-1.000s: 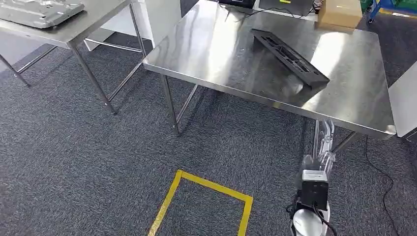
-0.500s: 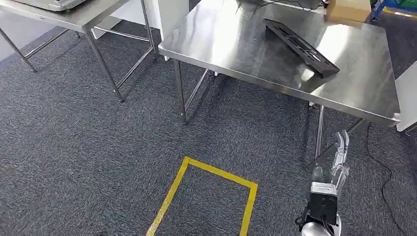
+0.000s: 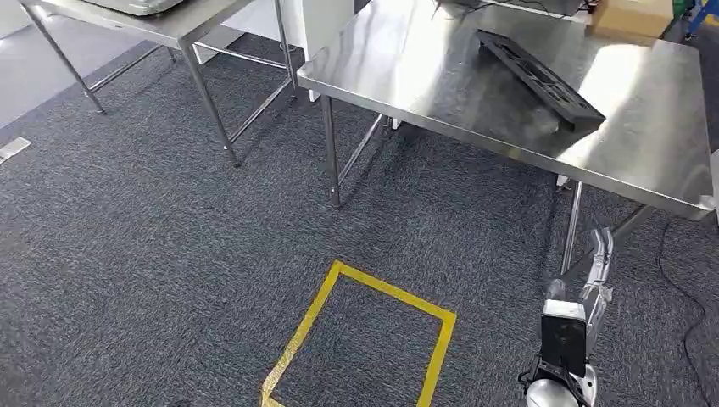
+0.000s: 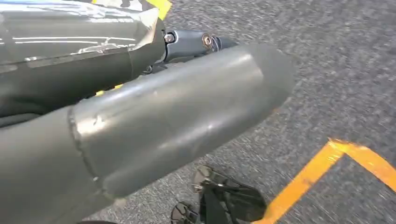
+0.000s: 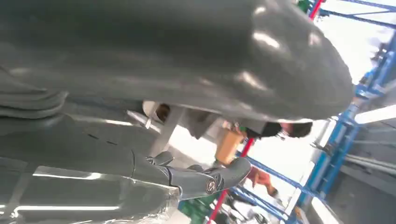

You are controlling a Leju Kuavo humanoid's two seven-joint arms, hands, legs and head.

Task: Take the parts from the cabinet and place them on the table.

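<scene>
A long black slotted part (image 3: 539, 78) lies flat on the steel table (image 3: 424, 76), toward its far right side. My right hand (image 3: 599, 259) hangs below the table's near edge, beside a table leg, with its fingers stretched out and holding nothing. In the right wrist view the right hand (image 5: 116, 93) shows a thick thumb and dark fingers (image 5: 205, 179) apart, with nothing between them. In the left wrist view my left hand (image 4: 177, 107) hangs over the carpet with nothing in it, and the thumb hides most of the fingers.
A second steel table (image 3: 161, 25) stands at the far left with a grey metal part (image 3: 140, 4) on it. A yellow tape square (image 3: 365, 339) marks the carpet in front of me. A cardboard box (image 3: 632, 17) sits on the first table's far edge. A cable (image 3: 678, 280) lies on the floor at right.
The whole picture has shifted right and slightly up, so the camera has moved. My right arm still hangs low at the right with nothing in its hand.
</scene>
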